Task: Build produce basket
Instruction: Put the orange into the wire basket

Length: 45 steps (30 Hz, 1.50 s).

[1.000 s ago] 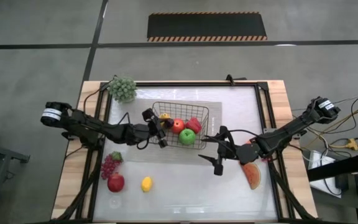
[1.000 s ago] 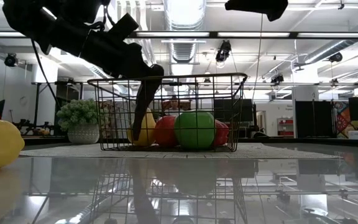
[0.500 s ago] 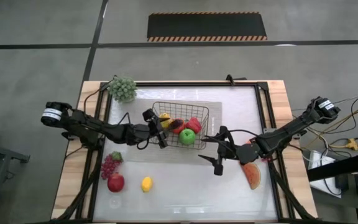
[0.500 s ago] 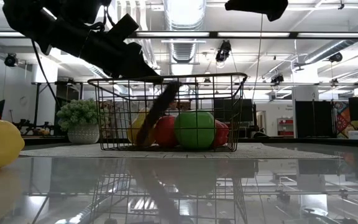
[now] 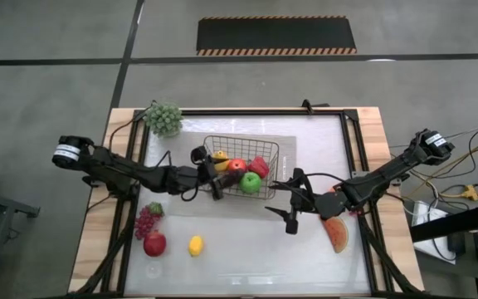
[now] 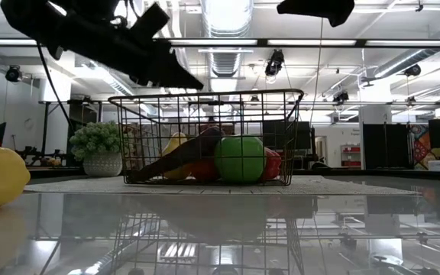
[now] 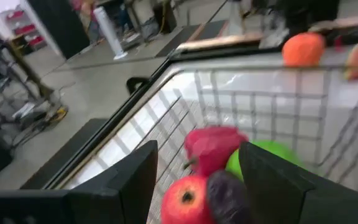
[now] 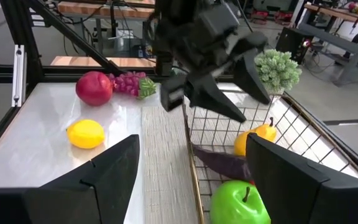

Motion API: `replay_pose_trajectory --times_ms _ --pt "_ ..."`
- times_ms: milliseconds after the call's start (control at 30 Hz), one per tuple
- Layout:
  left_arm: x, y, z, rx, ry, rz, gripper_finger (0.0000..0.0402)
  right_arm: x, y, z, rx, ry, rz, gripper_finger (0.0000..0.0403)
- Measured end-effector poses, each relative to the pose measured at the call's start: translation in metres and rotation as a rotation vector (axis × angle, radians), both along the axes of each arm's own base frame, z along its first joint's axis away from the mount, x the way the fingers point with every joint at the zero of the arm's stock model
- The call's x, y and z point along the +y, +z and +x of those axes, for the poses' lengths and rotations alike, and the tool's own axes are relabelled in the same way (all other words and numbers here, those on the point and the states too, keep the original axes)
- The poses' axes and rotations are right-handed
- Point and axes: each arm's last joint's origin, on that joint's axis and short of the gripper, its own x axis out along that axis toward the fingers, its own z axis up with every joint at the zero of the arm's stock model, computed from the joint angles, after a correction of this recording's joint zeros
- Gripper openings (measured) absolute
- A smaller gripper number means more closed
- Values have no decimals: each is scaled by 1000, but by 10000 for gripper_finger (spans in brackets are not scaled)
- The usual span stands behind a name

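1. Dropped since a second ago: eggplant, no longer hanging upright from left gripper, now lying slanted inside basket against red apple and green fruit.
2. Left gripper: hovering over basket's left rim, fingers spread wide, empty; seen so in right wrist view.
3. Right gripper: waiting just beside basket's right front corner, fingers parted, holding nothing.
4. Already in basket: pear, red apple, red pepper, green fruit, eggplant.
5. Still out on table: grapes, second apple and lemon on left; watermelon slice and orange on right.
6. Probably next: lift left gripper straight up clear of wire rim before swinging, to avoid snagging mesh or dragging basket.
7. Then toward lemon or second apple, nearest on left side; approach from above, centre fingers across widest part, since round toys roll easily on glossy surface.
8. Leave pale green bunch at far corner alone.
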Motion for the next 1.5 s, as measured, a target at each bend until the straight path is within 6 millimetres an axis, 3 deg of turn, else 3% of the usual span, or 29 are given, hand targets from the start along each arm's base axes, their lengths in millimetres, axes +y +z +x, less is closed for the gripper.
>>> replay_pose_trajectory --times_ms 267,533,800,933,1100,1233,1500 --pt "-22 23 -8 -75 -181 -8 208 0 -2 -1 20 -4 3 263" --pt "-28 40 -19 -148 -224 -16 208 -1 -3 -1 15 -18 27 253" --pt "-26 54 -28 -165 -237 94 208 -16 -1 -12 40 -360 158 249" --pt "-24 64 -35 -183 -241 157 208 -38 6 -26 207 -537 413 242" --pt "-23 71 -41 -187 -242 228 208 -61 -12 -51 600 -794 519 240" --pt "-22 74 -45 -186 -242 278 208 -69 -24 -67 809 -919 605 250" --pt "-20 78 -51 -198 -236 296 208 -70 -38 -76 883 -1020 711 312"
